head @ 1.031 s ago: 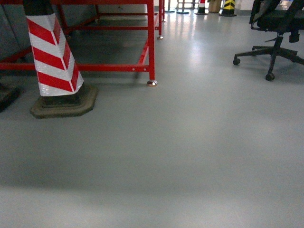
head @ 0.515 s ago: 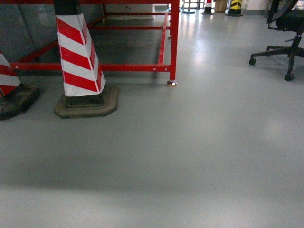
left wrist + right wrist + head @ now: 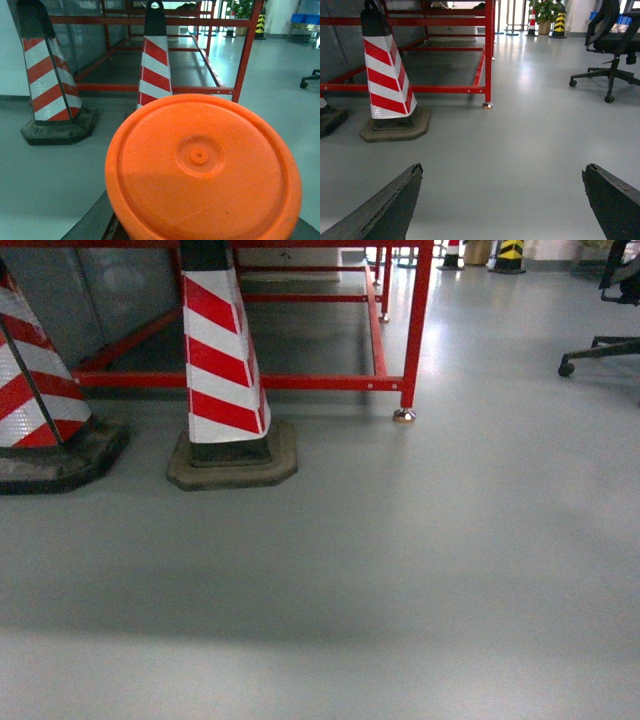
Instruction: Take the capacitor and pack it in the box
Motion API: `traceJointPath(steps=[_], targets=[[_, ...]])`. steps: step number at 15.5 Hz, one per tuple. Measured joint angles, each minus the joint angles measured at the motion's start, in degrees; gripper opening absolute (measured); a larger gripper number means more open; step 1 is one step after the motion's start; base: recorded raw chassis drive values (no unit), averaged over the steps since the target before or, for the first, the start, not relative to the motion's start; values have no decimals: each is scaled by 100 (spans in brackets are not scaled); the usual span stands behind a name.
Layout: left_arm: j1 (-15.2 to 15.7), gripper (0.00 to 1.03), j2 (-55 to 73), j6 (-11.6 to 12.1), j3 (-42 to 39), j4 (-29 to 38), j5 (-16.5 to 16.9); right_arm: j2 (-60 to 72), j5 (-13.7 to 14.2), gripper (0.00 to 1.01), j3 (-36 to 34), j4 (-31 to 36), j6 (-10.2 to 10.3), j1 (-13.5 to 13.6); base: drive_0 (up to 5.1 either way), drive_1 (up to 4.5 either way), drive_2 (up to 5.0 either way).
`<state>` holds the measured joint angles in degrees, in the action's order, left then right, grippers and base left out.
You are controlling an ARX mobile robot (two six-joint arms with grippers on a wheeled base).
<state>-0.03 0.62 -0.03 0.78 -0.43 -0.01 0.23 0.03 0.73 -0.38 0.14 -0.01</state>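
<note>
Grey workshop floor [image 3: 400,570] is filling the head view, with striped cones [image 3: 222,360] standing by a red steel frame [image 3: 415,330]. No pink box showing anywhere. The left gripper [image 3: 200,230] is gripping an orange capacitor [image 3: 202,165] (likely light, rigid, slick-sided, so a hold across its body seems best). The right gripper [image 3: 502,200] is hanging wide open, empty.

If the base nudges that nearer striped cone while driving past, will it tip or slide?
The striped cone will probably resist tipping: it sits on a broad, thick dark base that looks heavy. On the smooth, glossy floor it may scoot rather than topple. A hit high on its tall body would be likelier to rock it.
</note>
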Motion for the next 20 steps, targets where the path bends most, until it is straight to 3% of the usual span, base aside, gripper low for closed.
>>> traceJointPath(steps=[20], targets=[[-2, 44, 0, 0, 0, 13, -11, 2, -15, 98, 0, 7, 0, 0, -495, 242, 242]])
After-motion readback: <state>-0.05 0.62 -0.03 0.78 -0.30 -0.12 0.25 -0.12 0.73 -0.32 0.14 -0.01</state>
